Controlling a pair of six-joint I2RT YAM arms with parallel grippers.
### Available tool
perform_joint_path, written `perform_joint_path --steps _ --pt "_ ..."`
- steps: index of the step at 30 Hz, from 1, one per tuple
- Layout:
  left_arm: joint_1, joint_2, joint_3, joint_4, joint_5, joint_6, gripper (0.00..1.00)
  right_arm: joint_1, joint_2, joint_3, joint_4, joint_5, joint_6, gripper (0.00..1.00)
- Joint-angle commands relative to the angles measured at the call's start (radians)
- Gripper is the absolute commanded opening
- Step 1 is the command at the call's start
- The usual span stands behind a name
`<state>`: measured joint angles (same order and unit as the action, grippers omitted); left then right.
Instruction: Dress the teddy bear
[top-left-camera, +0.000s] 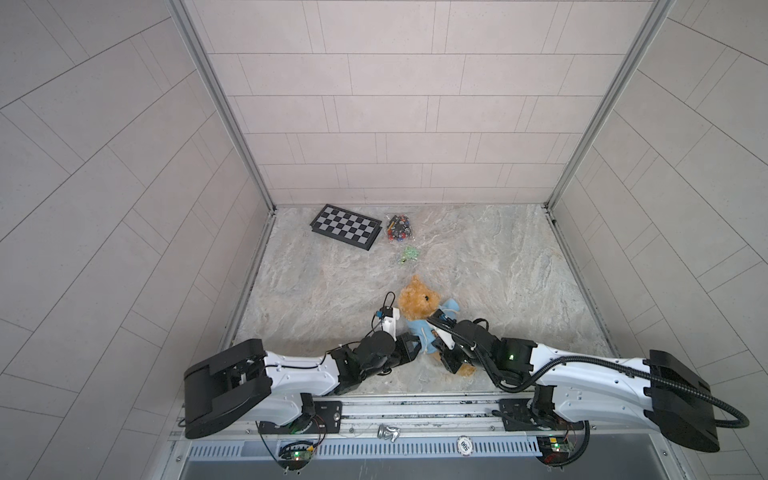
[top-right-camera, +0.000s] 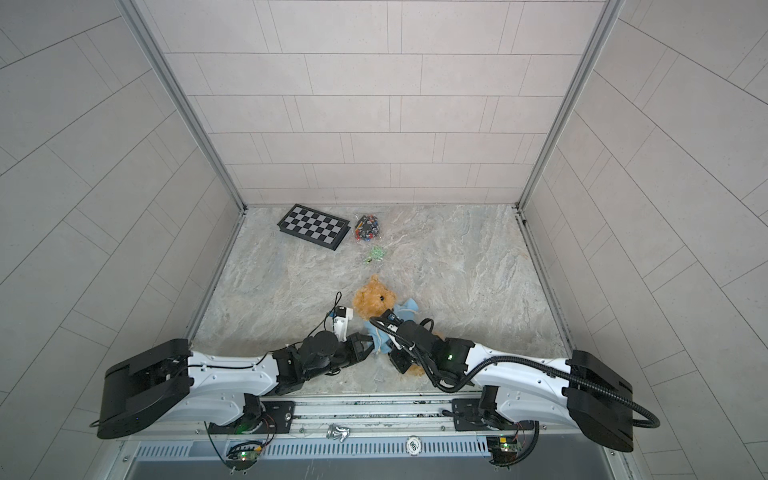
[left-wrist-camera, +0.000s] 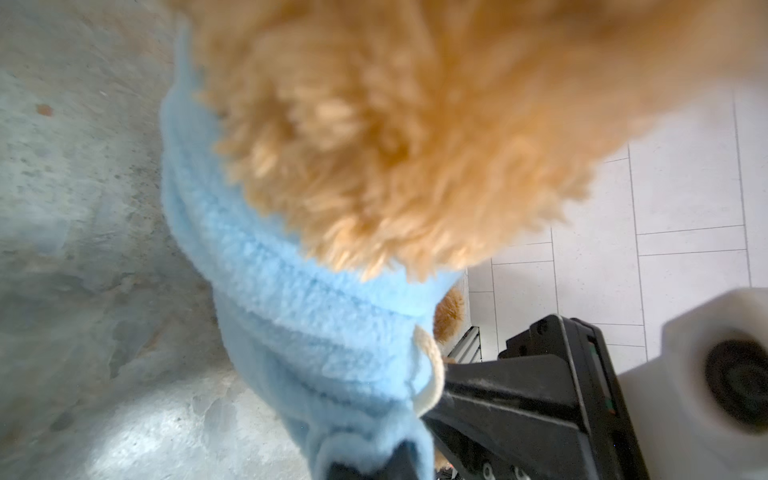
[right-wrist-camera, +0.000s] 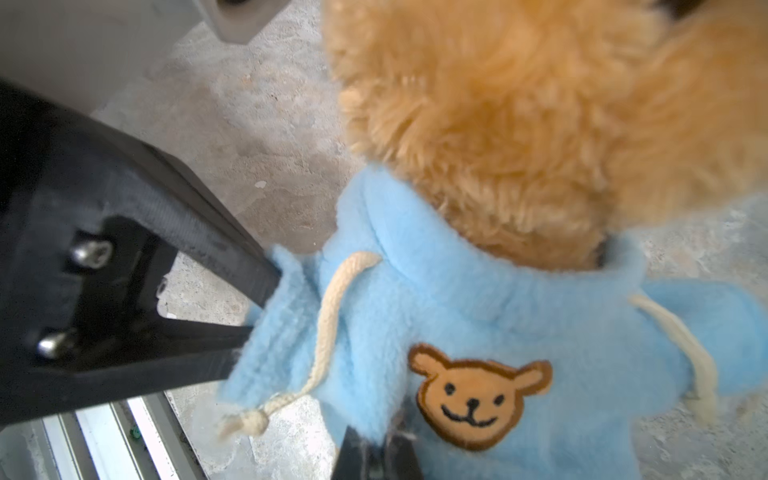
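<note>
Teddy bear (top-left-camera: 417, 297): lies head toward tabletop's (top-left-camera: 519, 266) far edge, feet toward near edge. Left hand (left-wrist-camera: 365, 461) and right hand (right-wrist-camera: 376, 453): both pinching hoodie (right-wrist-camera: 478, 299), feet-side of collar.

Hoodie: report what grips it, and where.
The left gripper pinches a side flap of the light blue hoodie by the drawstring; the right gripper pinches its front fabric beside the bear-face patch.
</note>
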<state>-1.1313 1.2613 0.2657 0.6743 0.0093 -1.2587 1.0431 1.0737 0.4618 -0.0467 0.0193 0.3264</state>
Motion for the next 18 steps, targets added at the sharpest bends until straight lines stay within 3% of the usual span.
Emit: perform_joint_path --steps 1,4,8,11,18 --pt "0.004 -0.067 -0.055 -0.060 -0.011 0.005 0.00 -0.047 -0.024 -0.027 -0.128 0.198 0.047 0.00" --pt "0.012 -0.112 -0.086 -0.090 -0.025 0.007 0.00 -0.070 -0.055 -0.038 -0.129 0.201 0.062 0.01" --pt "0.015 -0.128 -0.072 -0.108 -0.025 0.013 0.00 -0.044 -0.125 -0.054 -0.024 0.074 0.010 0.22" --pt "0.015 -0.120 -0.063 -0.082 -0.024 0.002 0.00 0.016 -0.171 -0.044 0.018 0.072 -0.004 0.37" --pt "0.009 -0.136 -0.055 -0.074 -0.035 -0.026 0.00 0.123 -0.150 0.034 0.038 0.084 0.057 0.43"
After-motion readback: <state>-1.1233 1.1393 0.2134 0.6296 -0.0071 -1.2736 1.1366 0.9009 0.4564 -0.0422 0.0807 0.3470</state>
